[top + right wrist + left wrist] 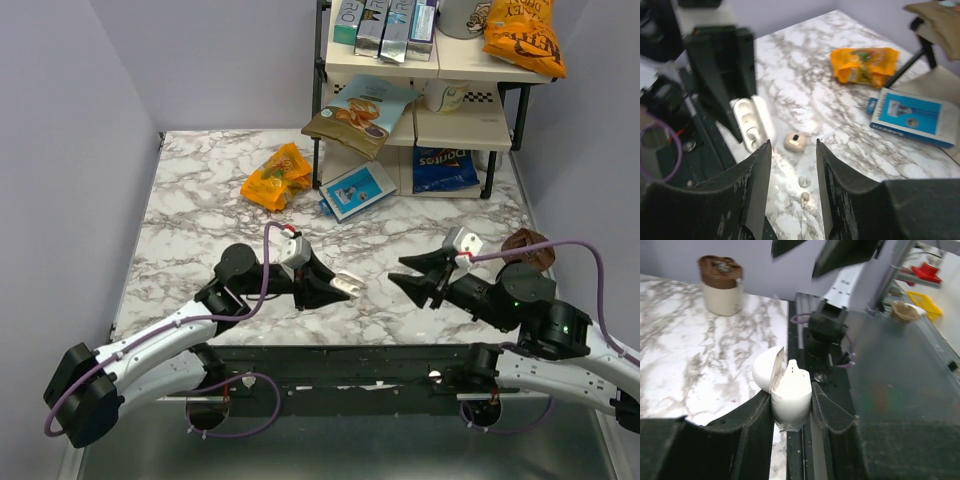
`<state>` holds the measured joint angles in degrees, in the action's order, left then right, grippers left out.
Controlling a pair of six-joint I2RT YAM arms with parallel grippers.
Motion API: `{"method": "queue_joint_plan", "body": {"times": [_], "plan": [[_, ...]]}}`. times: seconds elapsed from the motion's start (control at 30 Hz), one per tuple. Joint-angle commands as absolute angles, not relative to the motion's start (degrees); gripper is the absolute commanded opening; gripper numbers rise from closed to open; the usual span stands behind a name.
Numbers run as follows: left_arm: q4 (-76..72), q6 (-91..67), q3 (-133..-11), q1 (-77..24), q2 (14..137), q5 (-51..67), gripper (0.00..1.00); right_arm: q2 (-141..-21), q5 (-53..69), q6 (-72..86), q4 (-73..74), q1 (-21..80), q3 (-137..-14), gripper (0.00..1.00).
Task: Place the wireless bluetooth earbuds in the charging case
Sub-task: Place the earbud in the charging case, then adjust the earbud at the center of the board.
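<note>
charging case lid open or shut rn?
Open. The charging case sits clamped in the left gripper with its lid swung back; the right wrist view shows its two earbud wells exposed and seemingly empty.

Charging case point(789, 399) sits between the left hand's point(335, 286) fingers, lid hinged open, held above the worktop point(200, 220) near its front edge. Right hand point(413, 275) faces it from the right — apart, not touching. Snack bag point(277, 176) lies behind both, shelf rack point(425, 70) back-right.
</note>
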<state>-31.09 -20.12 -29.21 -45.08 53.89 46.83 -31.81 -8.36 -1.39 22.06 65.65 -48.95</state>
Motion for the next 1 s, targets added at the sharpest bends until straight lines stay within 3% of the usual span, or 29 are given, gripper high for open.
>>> {"method": "queue_joint_plan", "body": {"times": [0.0, 0.2, 0.37, 0.63, 0.97], "plan": [[-33.13, -20.2, -22.34, -44.91, 47.74, 29.31, 0.0, -36.37, -23.73, 8.84, 22.84, 64.95, -47.46, 0.5], [-35.34, -21.97, -15.39, -45.44, 40.0, 18.82, 0.0, -47.54, -16.36, 20.72, 19.7, 62.41, -39.56, 0.47], [-32.35, -21.27, -13.19, -46.49, 34.29, 9.78, 0.0, -55.53, -8.45, 24.78, 13.63, 56.35, -35.51, 0.36], [-31.29, -21.45, -11.43, -47.63, 30.59, 6.07, 0.0, -70.9, -2.55, 25.58, 8.44, 55.02, -37.26, 0.34], [-30.15, -21.18, -10.28, -50.54, 29.01, 3.17, 0.0, -77.6, -3.96, 25.67, 6.42, 53.44, -37.79, 0.32]]}}
